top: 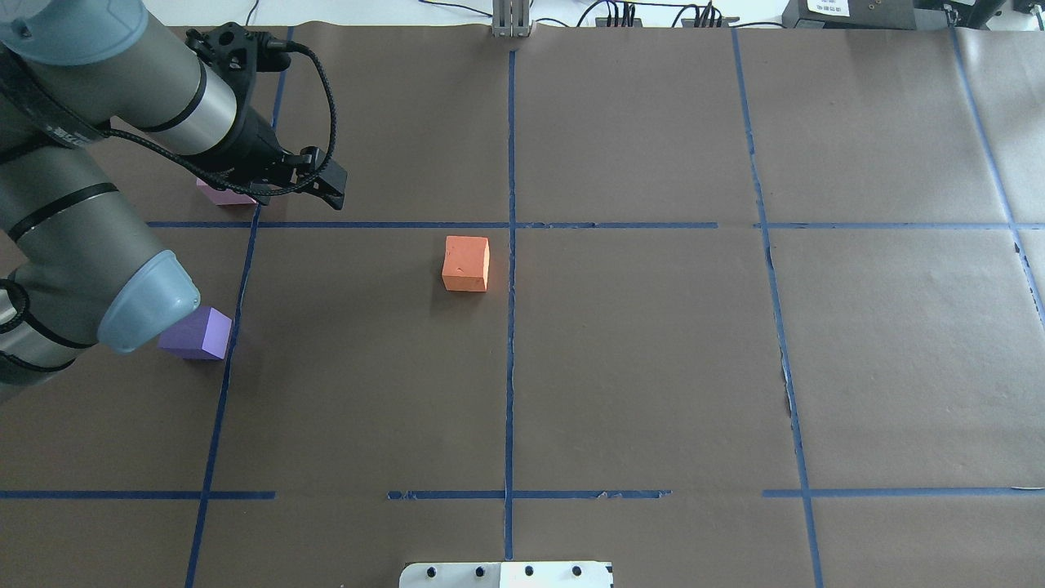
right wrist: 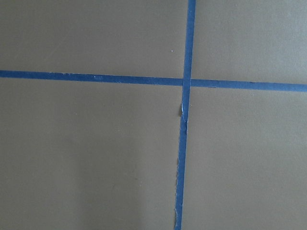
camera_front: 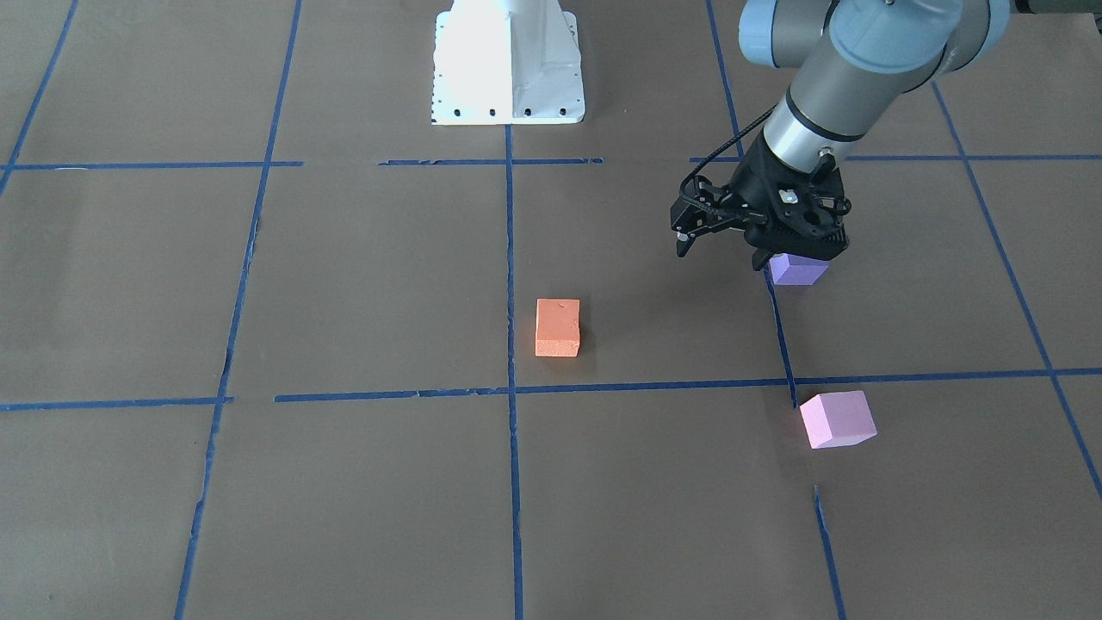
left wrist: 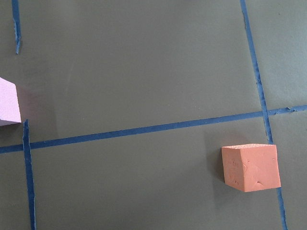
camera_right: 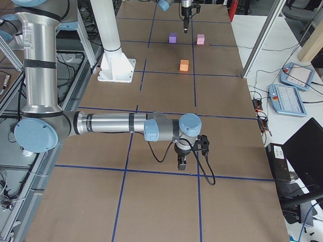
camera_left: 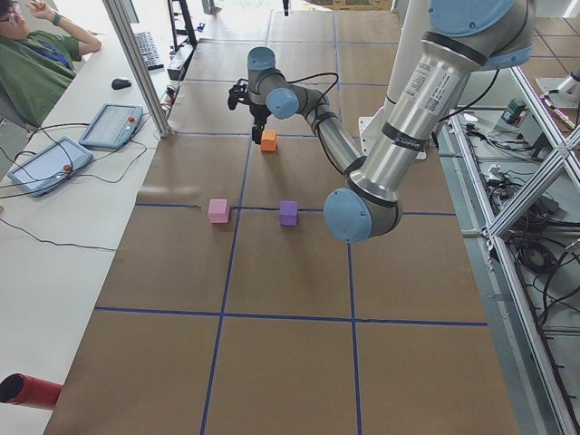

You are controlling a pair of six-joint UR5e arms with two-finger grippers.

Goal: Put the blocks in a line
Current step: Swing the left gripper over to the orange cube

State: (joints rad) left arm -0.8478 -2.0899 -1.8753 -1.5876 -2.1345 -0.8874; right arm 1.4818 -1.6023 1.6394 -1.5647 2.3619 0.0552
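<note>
The left gripper (camera_front: 779,245) carries nothing and hovers high near the purple block (camera_front: 798,269) and pink block (camera_front: 837,419), probably lining up a pick; its jaws are apart. The orange block (camera_front: 558,327) lies well apart mid-table. The right gripper (camera_right: 181,162), its state unreadable, hangs far off out of the way.

Matte orange foam cube (camera_front: 557,327), matte purple foam cube (camera_front: 798,269), matte light-pink foam cube (camera_front: 837,419): 3 plain colours. Brown paper table cover (camera_front: 370,275) with grid of blue tape lines (camera_front: 510,258). Grey metal robot arm (camera_front: 826,90), light-blue joint caps (camera_front: 887,34).
</note>
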